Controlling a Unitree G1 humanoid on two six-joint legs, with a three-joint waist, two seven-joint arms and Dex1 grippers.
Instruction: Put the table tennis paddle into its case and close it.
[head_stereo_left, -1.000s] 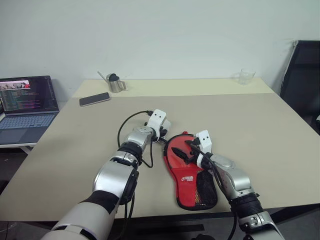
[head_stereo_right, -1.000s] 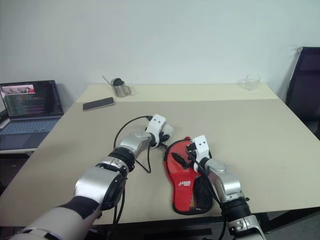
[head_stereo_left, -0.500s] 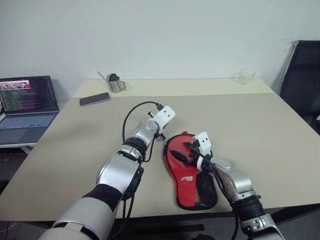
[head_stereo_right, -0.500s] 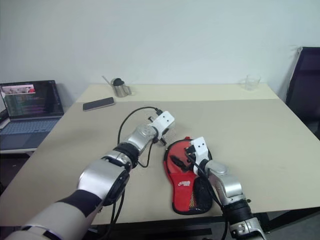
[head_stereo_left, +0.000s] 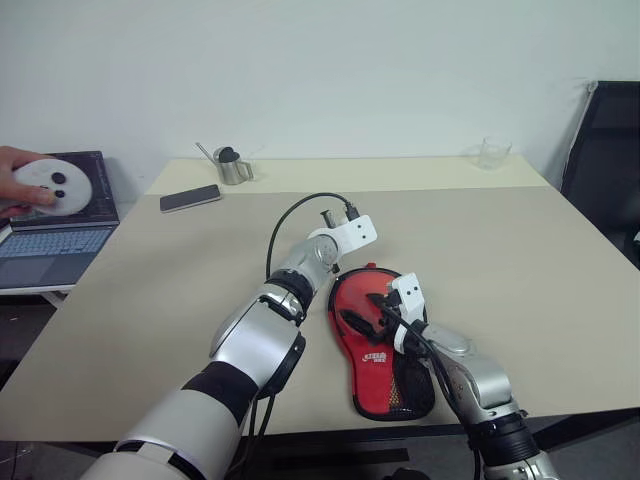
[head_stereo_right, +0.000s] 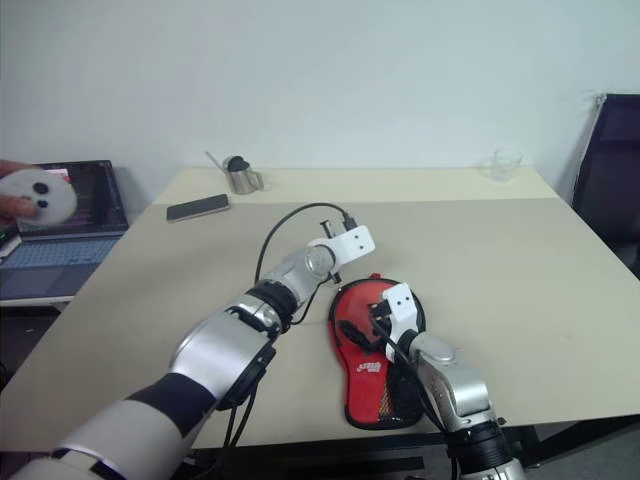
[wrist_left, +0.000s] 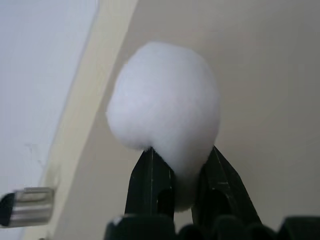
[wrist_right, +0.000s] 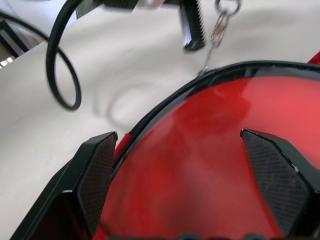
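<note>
The case (head_stereo_left: 378, 345) lies flat on the table, red side up, its black mesh pocket towards me. The paddle is hidden. My left gripper (wrist_left: 181, 155) is shut on a white fluffy ball (wrist_left: 165, 100), just beyond the case's far rim. A small metal chain (wrist_right: 219, 27) hangs from there down to the case's black edge (wrist_right: 165, 102). My right gripper (head_stereo_left: 368, 311) stands open over the round red part, one finger (wrist_right: 97, 172) to each side.
A person's hand (head_stereo_left: 14, 180) holds a white round object (head_stereo_left: 55, 186) over the laptop (head_stereo_left: 45, 235) at the far left. A phone (head_stereo_left: 189, 198) and a metal cup (head_stereo_left: 232, 168) sit at the back left, a glass (head_stereo_left: 491, 152) back right, a black chair (head_stereo_left: 605, 150) beyond.
My left hand has risen, shifted right and rolled, still gripping the white ball. My right gripper has drawn back a little. The person's hand with the white object has come in.
</note>
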